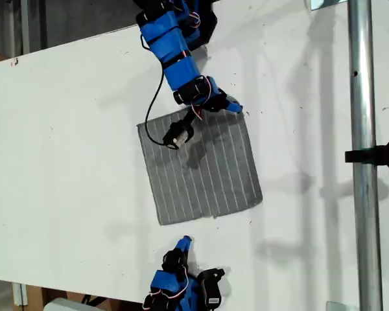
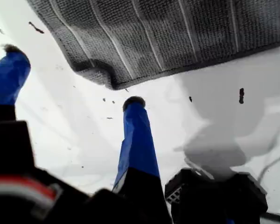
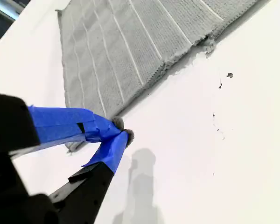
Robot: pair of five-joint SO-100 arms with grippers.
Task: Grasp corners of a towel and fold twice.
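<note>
The towel [image 1: 201, 168] is lying flat near the middle of the tabletop [image 1: 71, 149], still unfolded. In the exterior view, reading right to left, my first tool [image 2: 72, 74] is hovering spread just short of a curled corner [image 2: 107, 80], likely lining up a grasp. My second tool [image 3: 121, 131] is sitting pressed together at the far edge; whether it is catching cloth is unclear.
</note>
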